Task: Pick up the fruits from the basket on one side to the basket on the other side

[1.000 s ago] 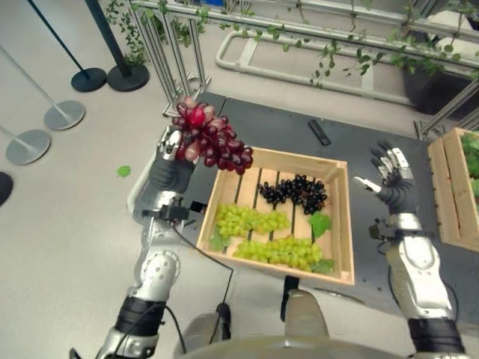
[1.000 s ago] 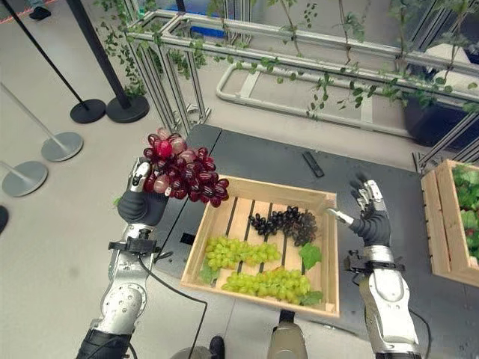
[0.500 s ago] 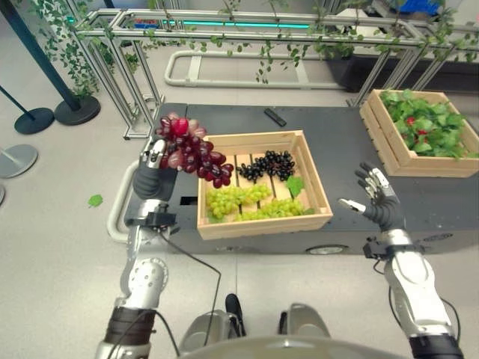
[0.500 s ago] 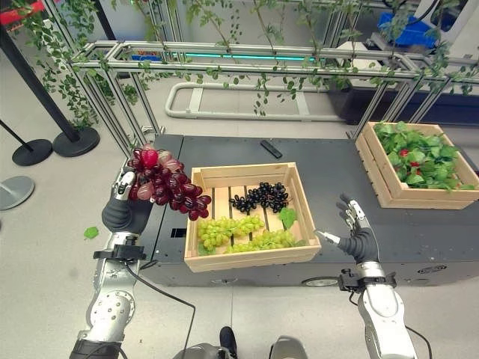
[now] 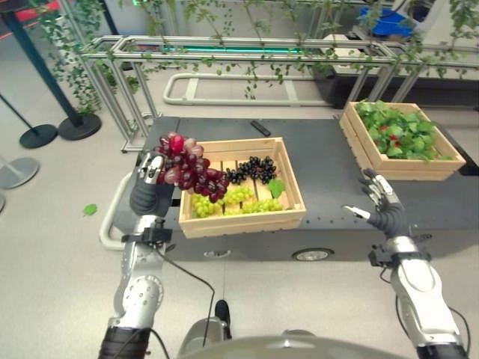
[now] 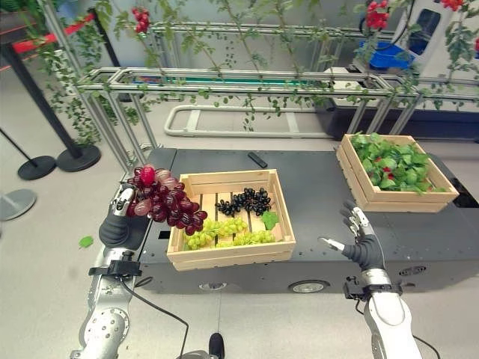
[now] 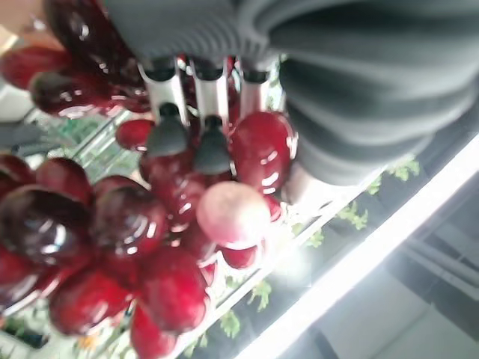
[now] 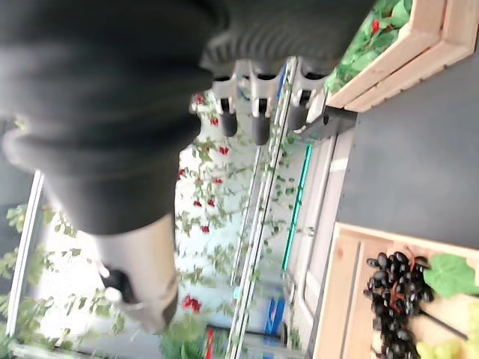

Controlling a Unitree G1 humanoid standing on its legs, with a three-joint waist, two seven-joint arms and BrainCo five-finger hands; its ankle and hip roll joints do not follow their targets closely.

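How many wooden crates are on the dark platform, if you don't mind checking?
2: one crate of grapes at the platform's left, one crate of green leaves at its right.

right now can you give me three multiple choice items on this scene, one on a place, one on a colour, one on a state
1. Where is the bunch of red grapes?
A. in the left robot hand, raised by the left edge of the near wooden crate
B. lying on the floor
C. in the far crate of leaves

2. What colour are the grapes at the near crate's back?
A. orange
B. black
C. white

3. How is the right robot hand?
A. shut on a bunch
B. open, holding nothing
C. pressed flat on the crate

Key: 1 A, its fingers curl round the bunch; 2 B, the black grapes lie behind the green grapes; 3 B, its fingers are spread in the air.
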